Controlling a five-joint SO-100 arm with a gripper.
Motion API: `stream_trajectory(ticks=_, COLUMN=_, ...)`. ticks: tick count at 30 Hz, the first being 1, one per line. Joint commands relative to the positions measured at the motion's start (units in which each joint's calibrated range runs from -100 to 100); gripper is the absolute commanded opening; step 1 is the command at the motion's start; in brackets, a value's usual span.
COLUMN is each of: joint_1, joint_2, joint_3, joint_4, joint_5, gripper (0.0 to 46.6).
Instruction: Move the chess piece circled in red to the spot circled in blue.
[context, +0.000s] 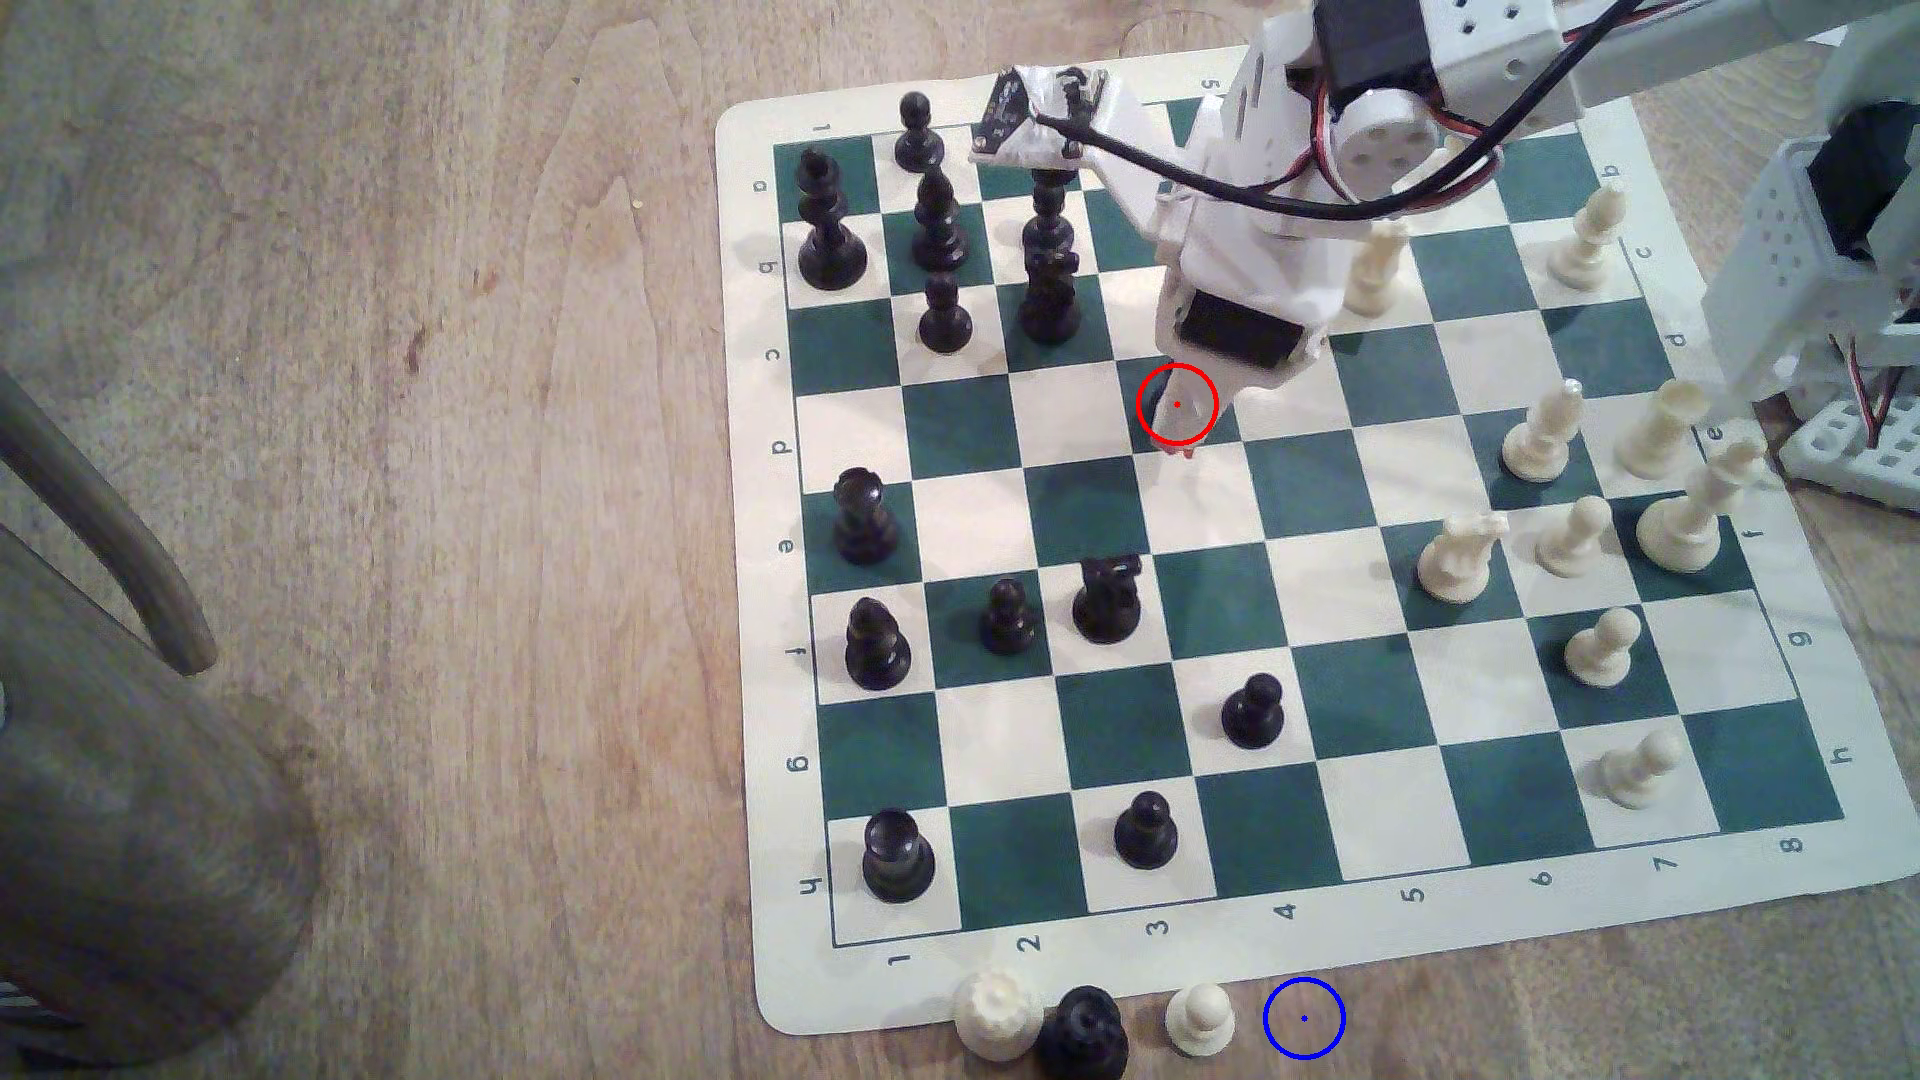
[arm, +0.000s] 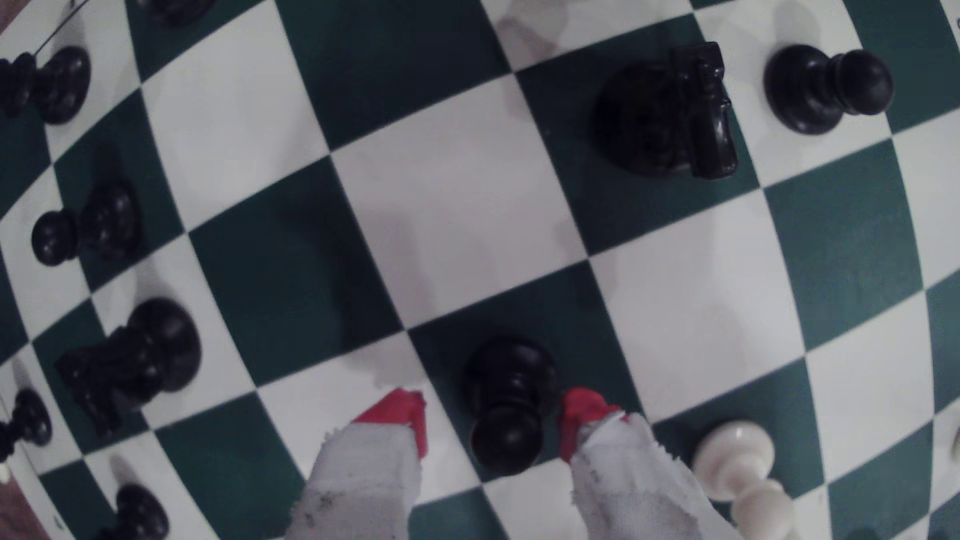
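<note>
Straddling pawn (arm: 506, 410): spread gripper (arm: 493, 423)

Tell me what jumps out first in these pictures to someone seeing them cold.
The white arm's claw straddles a black pawn on a green square mid-board, its red-tipped fingers open on either side. In the exterior view, a red circle marks that place, and a blue circle marks bare wood off the board's near edge, beside three set-aside pieces.

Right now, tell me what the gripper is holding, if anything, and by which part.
Nothing yet. The gripper is open, its red fingertips flanking the black pawn low down near its base with a visible gap on each side.
</note>
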Motion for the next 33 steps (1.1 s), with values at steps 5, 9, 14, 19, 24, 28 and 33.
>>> stream_trajectory(ticks=5, joint_1=0.15, joint_2=-1.07, joint_3=-4.48, joint_4=-1.45, joint_5=-0.63, gripper=14.1)
stream_trajectory(ticks=9, joint_1=0.15, joint_2=-2.26, joint_3=-4.57, joint_4=-1.45, joint_5=-0.73, gripper=13.4)
stream_trajectory(ticks=14, joint_1=-0.48, joint_2=-3.45, joint_3=-4.21, joint_4=-0.14, joint_5=-0.68, gripper=5.5)
stream_trajectory(ticks=19, joint_1=-0.87, joint_2=-3.95, joint_3=-4.03, joint_4=-0.06, joint_5=-0.78, gripper=3.3)
stream_trajectory(ticks=24, joint_1=-2.04, joint_2=-7.35, joint_3=-5.03, joint_4=1.09, joint_5=-1.56, gripper=3.2)
stream_trajectory(ticks=28, joint_1=-5.49, joint_2=-11.0, joint_3=-9.74, joint_4=5.59, joint_5=-3.17, gripper=3.2)
stream_trajectory(ticks=33, joint_1=-12.84, joint_2=-12.19, joint_3=-20.71, joint_4=13.46, joint_5=-5.32, gripper=3.2)
